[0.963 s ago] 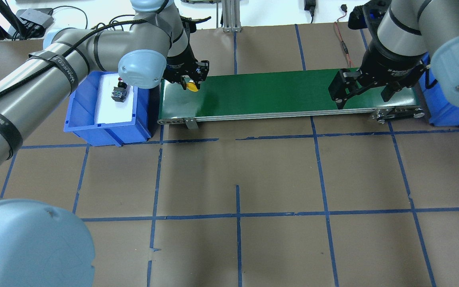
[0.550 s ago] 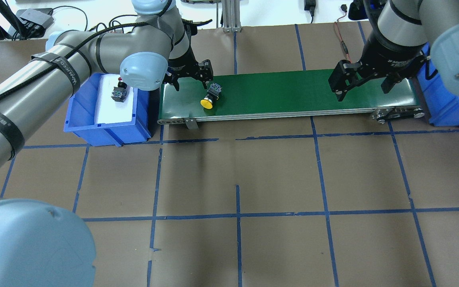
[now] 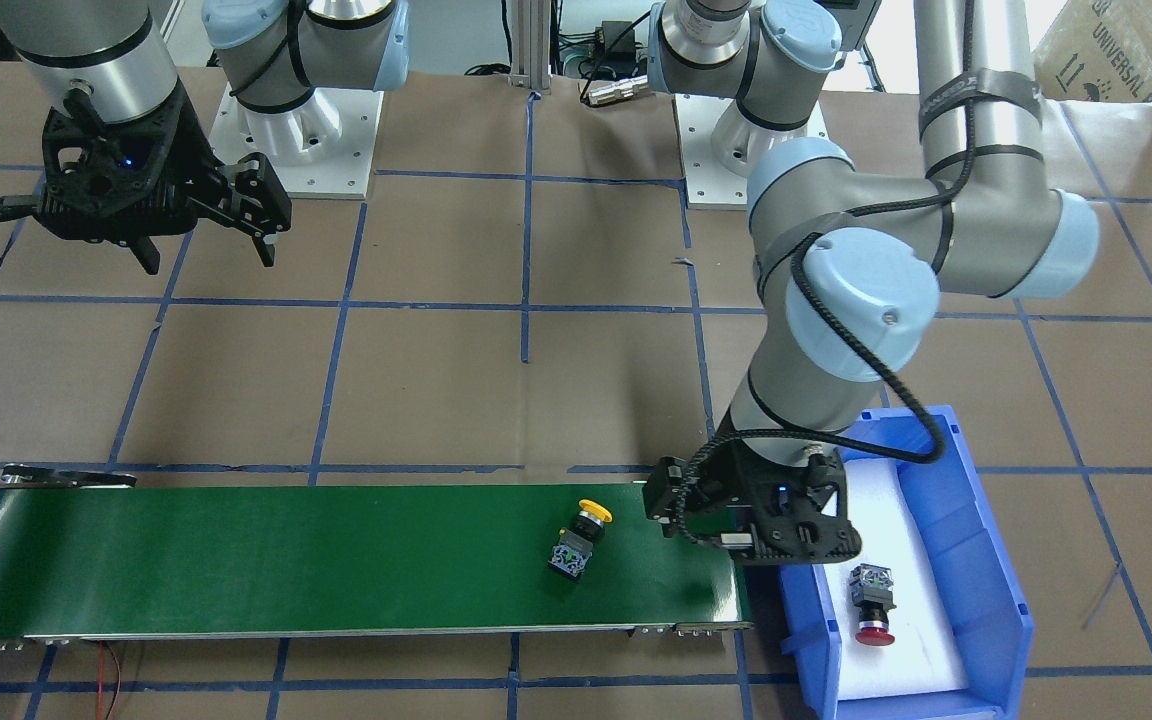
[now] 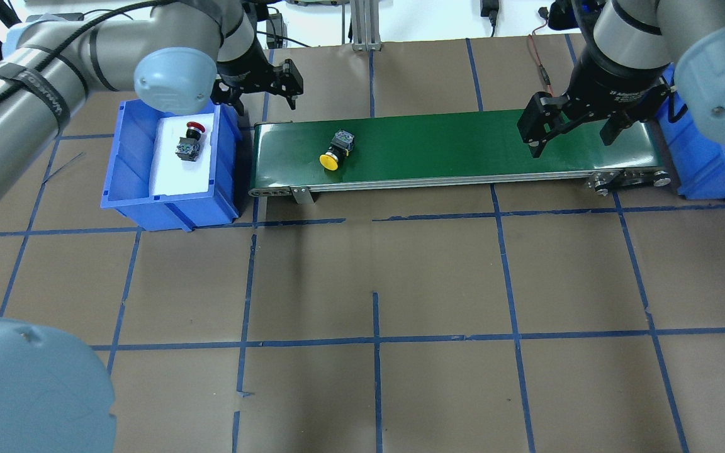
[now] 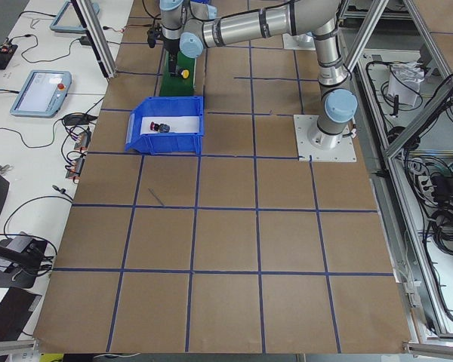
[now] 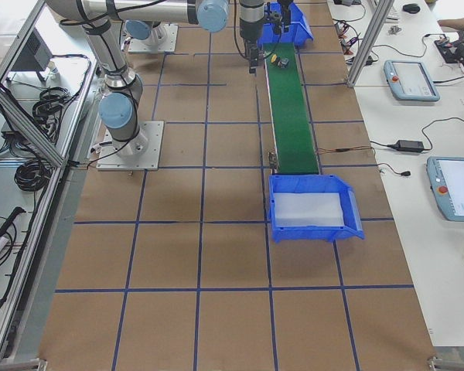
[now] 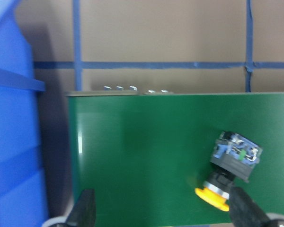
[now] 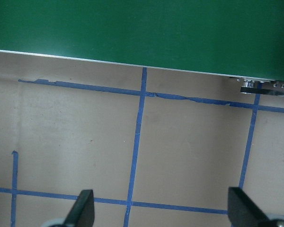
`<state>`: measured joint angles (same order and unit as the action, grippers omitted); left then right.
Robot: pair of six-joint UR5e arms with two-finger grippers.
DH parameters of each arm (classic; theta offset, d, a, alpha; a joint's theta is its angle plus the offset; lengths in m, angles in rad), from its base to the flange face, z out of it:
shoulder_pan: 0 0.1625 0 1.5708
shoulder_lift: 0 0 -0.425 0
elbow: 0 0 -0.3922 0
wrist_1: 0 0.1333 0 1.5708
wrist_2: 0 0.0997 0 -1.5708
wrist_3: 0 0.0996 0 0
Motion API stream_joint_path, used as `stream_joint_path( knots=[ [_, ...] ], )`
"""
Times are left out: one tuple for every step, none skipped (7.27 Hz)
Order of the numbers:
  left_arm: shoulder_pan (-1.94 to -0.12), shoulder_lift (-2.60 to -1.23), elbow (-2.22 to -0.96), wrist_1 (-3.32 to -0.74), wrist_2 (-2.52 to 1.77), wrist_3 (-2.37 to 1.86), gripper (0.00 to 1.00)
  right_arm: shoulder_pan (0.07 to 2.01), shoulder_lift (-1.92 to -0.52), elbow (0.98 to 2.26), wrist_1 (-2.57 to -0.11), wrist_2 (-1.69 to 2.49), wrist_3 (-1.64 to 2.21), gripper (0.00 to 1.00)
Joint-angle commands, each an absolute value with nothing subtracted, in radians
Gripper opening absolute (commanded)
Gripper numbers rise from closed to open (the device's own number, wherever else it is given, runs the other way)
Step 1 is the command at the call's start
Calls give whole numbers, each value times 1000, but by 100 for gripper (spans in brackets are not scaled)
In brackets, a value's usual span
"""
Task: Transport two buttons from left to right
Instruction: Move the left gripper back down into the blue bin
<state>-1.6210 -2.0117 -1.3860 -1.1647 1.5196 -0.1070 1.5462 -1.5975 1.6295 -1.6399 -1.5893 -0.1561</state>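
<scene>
The yellow button (image 4: pixel 335 151) lies on its side on the left part of the green conveyor belt (image 4: pixel 450 145); it also shows in the front view (image 3: pixel 581 540) and the left wrist view (image 7: pixel 232 170). The red button (image 4: pixel 189 141) lies on the white pad in the left blue bin (image 4: pixel 129 170), also in the front view (image 3: pixel 871 600). My left gripper (image 4: pixel 265 94) is open and empty, raised over the belt's left end beside the bin. My right gripper (image 4: pixel 571 141) is open and empty above the table in front of the belt's right part.
A second blue bin (image 6: pixel 313 207) with a white pad stands past the belt's right end. The belt runs across the far half of the brown table with blue tape lines (image 4: pixel 375 340). Cables lie behind the belt.
My left gripper has opened and let go of the yellow button onto the belt, then drawn back and left toward the bin. The button has shifted slightly right. My right gripper barely moved.
</scene>
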Motion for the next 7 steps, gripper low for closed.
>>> stream_joint_path(
  knots=[
    [-1519,-2011,-1332,-1218,1514,-40,100,1546,-1597,1635,-1641,-1578,-160,100],
    [-1473,-2020,-1336,-1218,1511,-13,100,1546,-1603,1638,-1641,-1585,-155,100],
    [-1439,-2026,-1332,-1216,1517,14,100,1546,-1608,1640,-1641,-1588,-152,100],
    [-1418,-2043,-1335,-1204,1511,14,100,1546,-1608,1643,-1641,-1586,-144,100],
    [-1414,-2075,-1322,-1203,1511,17,100,1546,-1608,1643,-1641,-1589,-143,100],
    [-1414,-2107,-1321,-1194,1512,17,100,1546,-1609,1643,-1640,-1585,-141,100],
    [-1410,-2126,-1321,-1187,1511,18,100,1546,-1606,1643,-1641,-1583,-141,100]
  ],
)
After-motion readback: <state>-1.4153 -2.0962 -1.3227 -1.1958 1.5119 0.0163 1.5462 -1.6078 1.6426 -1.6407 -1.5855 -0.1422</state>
